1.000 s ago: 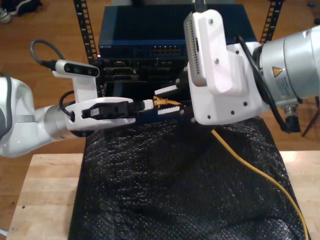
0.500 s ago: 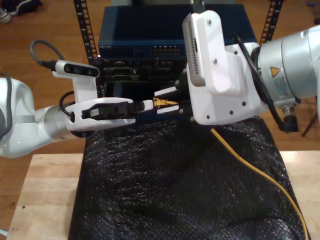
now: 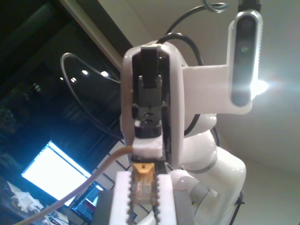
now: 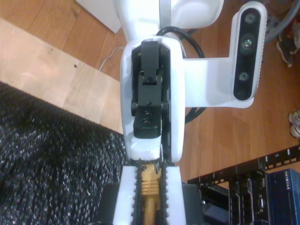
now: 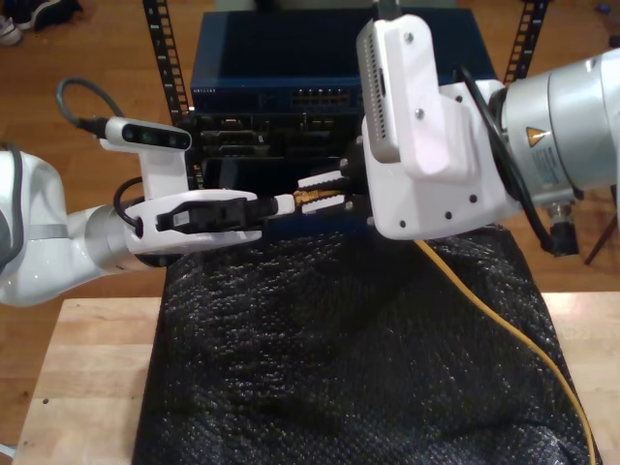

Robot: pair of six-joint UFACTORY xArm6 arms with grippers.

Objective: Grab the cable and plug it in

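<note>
Yellow-orange cable [image 4: 149, 186]: one; thin, round and smooth, with a ribbed boot and a small clear plastic plug [image 3: 142, 188] at its tip.
Cable position: the tip is held in the air between the two arms, in front of the rack; the rest trails over the black mat and off the exterior view's lower right.
Arms: two, with glossy white rounded shells.
My first gripper [image 5: 288, 203]: on the arm at the exterior view's left; its serrated white fingers [image 3: 119, 199] pinch the clear plug.
My second gripper [image 5: 322, 188]: on the arm at the exterior view's right; its toothed fingers [image 4: 171, 197] are pressed on the ribbed boot, tip to tip with my first gripper.
Black mat [image 5: 329, 368]: one; a bubbled, glinting sheet draped over the surface.
Surface [image 5: 87, 368]: one; pale wood, smooth, with the grain visible.
Rack [image 5: 163, 58]: two perforated black metal uprights.
Blue switch [image 5: 281, 58]: one flat metal box in the rack, with a row of ports on its front.
Wrist camera [image 5: 145, 136]: one grey oblong bar on a white bracket, above my first gripper.
</note>
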